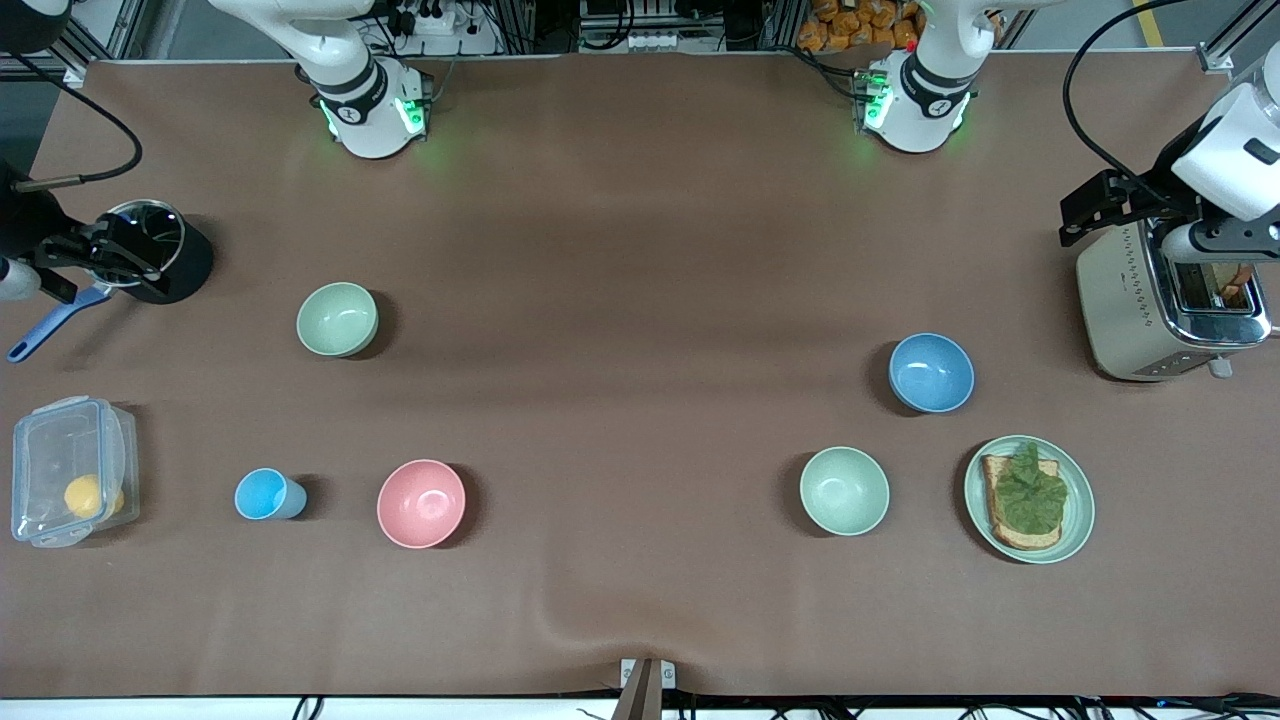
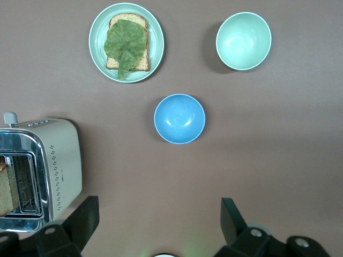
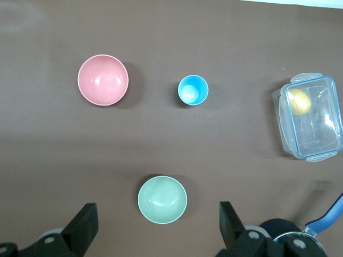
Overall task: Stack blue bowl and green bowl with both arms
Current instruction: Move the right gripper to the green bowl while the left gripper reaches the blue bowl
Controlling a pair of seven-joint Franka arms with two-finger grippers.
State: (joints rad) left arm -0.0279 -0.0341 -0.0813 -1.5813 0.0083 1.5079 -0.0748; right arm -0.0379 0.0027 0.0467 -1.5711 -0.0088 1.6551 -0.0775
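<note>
**Two bowls sit apart, both grippers empty**

The paler mint bowl (image 1: 844, 490) and the toast plate (image 1: 1080, 505) lie nearer the front camera than the blue bowl (image 1: 931, 372). The blue bowl stands upright and alone toward the left arm's end of the table. The green bowl (image 1: 337, 319) rests slightly farther from the camera than the blue bowl, well apart toward the right arm's end. The left gripper (image 2: 158, 203) hangs over the toaster (image 1: 1150, 310) near the blue bowl, jaws spread wide and holding nothing. The right gripper (image 3: 157, 206) hangs over the black pot (image 1: 165, 255), equally wide and empty.
</note>
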